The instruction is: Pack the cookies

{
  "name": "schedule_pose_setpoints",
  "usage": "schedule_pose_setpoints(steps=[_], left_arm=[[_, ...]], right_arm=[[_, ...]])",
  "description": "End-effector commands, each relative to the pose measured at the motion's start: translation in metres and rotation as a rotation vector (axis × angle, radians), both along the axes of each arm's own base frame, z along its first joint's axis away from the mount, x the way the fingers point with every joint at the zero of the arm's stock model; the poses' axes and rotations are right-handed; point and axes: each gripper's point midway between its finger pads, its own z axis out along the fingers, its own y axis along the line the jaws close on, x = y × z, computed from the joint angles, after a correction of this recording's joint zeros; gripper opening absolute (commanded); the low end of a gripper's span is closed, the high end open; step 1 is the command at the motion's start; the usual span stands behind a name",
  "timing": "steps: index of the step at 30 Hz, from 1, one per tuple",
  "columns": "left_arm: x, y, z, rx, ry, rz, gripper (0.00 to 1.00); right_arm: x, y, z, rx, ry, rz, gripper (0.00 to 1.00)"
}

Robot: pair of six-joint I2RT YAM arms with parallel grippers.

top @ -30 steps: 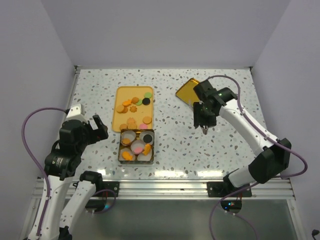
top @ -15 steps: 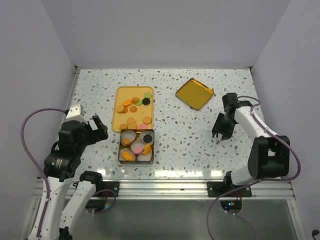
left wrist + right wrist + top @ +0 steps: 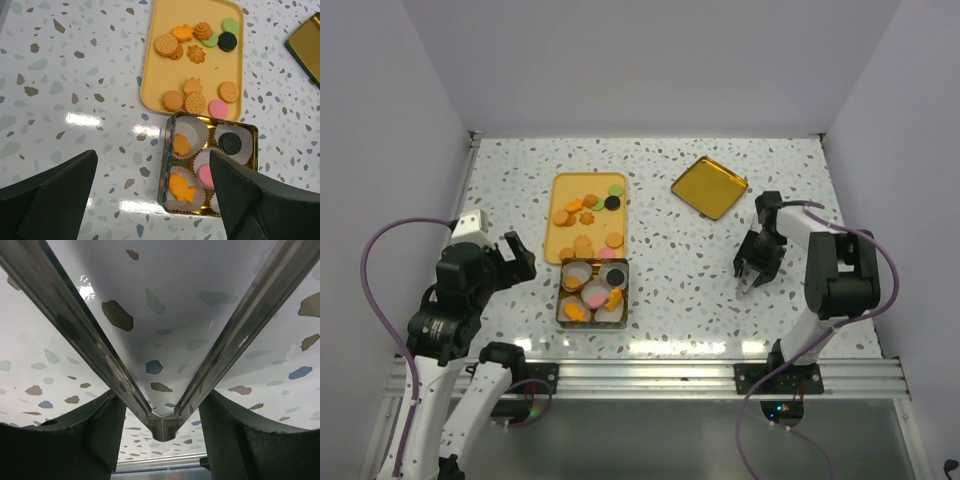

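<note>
Several cookies point(image 3: 588, 205) lie on a yellow tray point(image 3: 560, 225); they also show in the left wrist view point(image 3: 165, 44). More cookies sit in white paper cups inside a gold tin point(image 3: 561, 305), among them an orange fish cookie point(image 3: 181, 187), a black one point(image 3: 230, 143) and a pink one point(image 3: 206, 175). My left gripper point(image 3: 517, 258) is open and empty, high above the table just left of the tin point(image 3: 168, 165). My right gripper point(image 3: 751, 274) is open, low over the table to the right, with the corner of a clear plastic piece between its fingers, far from the cookies.
The tin's gold lid point(image 3: 710, 186) lies flat at the back right, behind my right gripper. The right arm is folded back near the right side. The metal front rail point(image 3: 650, 375) runs along the near edge. Walls close the left, back and right.
My right arm has swung away from the gold lid towards the right and front and folded down; its gripper now hangs low over the table. The left arm has not moved.
</note>
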Motion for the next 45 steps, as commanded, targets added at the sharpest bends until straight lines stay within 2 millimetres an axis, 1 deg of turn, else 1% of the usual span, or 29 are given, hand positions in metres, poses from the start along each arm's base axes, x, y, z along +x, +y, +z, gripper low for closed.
schedule_pose_setpoints(steps=[1,3,4,7,9,10,13,15,16,18,19,20,21,22,24,25,26,27,28,29,30,31,32,35,38,39,43,45], left_arm=[[0.003,-0.002,0.007,0.002,-0.039,-0.017,1.00],[0.003,-0.003,0.006,0.002,-0.034,-0.019,1.00],[0.003,-0.003,0.007,0.001,-0.035,-0.019,1.00],[0.004,-0.003,0.005,0.003,-0.028,-0.021,1.00],[0.005,-0.004,0.005,0.003,-0.026,-0.026,1.00],[0.005,-0.004,0.004,0.003,-0.021,-0.026,1.00],[0.007,-0.005,0.002,0.003,-0.013,-0.032,1.00],[0.008,-0.007,0.000,0.002,-0.004,-0.037,1.00],[0.009,-0.007,-0.001,0.002,-0.001,-0.037,1.00],[0.010,-0.008,-0.003,-0.001,0.009,-0.040,1.00],[0.011,-0.008,-0.003,0.000,0.010,-0.039,1.00],[0.011,-0.008,-0.005,-0.001,0.013,-0.041,1.00],[0.011,-0.008,-0.005,-0.001,0.016,-0.041,1.00],[0.012,-0.009,-0.006,0.000,0.019,-0.041,1.00],[0.013,-0.009,-0.007,-0.001,0.026,-0.040,1.00],[0.013,-0.009,-0.008,0.000,0.029,-0.040,1.00],[0.014,-0.009,-0.010,0.000,0.036,-0.039,1.00],[0.014,-0.009,-0.010,0.001,0.039,-0.038,1.00],[0.014,-0.009,-0.010,0.001,0.040,-0.036,1.00],[0.015,-0.009,-0.011,0.001,0.045,-0.036,1.00],[0.015,-0.008,-0.012,0.002,0.048,-0.032,1.00],[0.015,-0.008,-0.012,0.002,0.049,-0.030,1.00],[0.015,-0.008,-0.012,0.003,0.051,-0.029,1.00],[0.015,-0.007,-0.013,0.005,0.056,-0.024,1.00],[0.016,-0.008,-0.014,0.006,0.065,-0.025,1.00],[0.017,-0.008,-0.015,0.005,0.069,-0.027,1.00],[0.018,-0.009,-0.017,0.006,0.080,-0.031,1.00],[0.019,-0.009,-0.018,0.009,0.086,-0.034,1.00]], right_arm=[[0.021,-0.003,-0.006,-0.012,-0.045,-0.012,0.61],[0.022,-0.004,-0.009,-0.012,-0.038,-0.016,0.62],[0.023,-0.004,-0.010,-0.012,-0.036,-0.018,0.63],[0.025,-0.007,-0.005,-0.032,-0.040,-0.016,0.67],[0.029,-0.008,0.008,-0.039,-0.068,-0.017,0.69],[0.035,-0.011,0.016,-0.056,-0.095,-0.020,0.69],[0.046,-0.011,0.041,-0.058,-0.158,-0.025,0.69],[0.059,-0.009,0.063,-0.053,-0.207,-0.031,0.68],[0.072,-0.006,0.079,-0.052,-0.253,-0.030,0.68],[0.081,0.000,0.093,-0.030,-0.278,-0.027,0.68],[0.088,0.005,0.096,-0.020,-0.287,-0.022,0.69],[0.103,0.010,0.110,-0.006,-0.329,-0.020,0.68],[0.110,0.012,0.115,-0.001,-0.340,-0.020,0.68],[0.125,0.015,0.121,0.005,-0.352,-0.022,0.68],[0.142,0.018,0.124,0.014,-0.368,-0.021,0.68],[0.157,0.020,0.132,0.016,-0.397,-0.021,0.67],[0.164,0.020,0.119,0.010,-0.366,-0.022,0.67],[0.171,0.020,0.115,0.005,-0.358,-0.024,0.66],[0.184,0.020,0.121,0.004,-0.384,-0.022,0.65],[0.190,0.020,0.104,-0.002,-0.344,-0.023,0.63],[0.195,0.021,0.100,-0.001,-0.336,-0.025,0.62],[0.206,0.020,0.105,-0.007,-0.357,-0.025,0.60],[0.206,0.020,0.091,-0.012,-0.317,-0.027,0.60],[0.213,0.018,0.081,-0.024,-0.308,-0.040,0.58],[0.216,0.020,0.064,-0.018,-0.293,-0.051,0.56],[0.215,0.021,0.054,-0.016,-0.274,-0.055,0.55],[0.217,0.023,0.036,-0.004,-0.259,-0.071,0.50],[0.223,0.024,0.034,-0.003,-0.279,-0.076,0.49]])
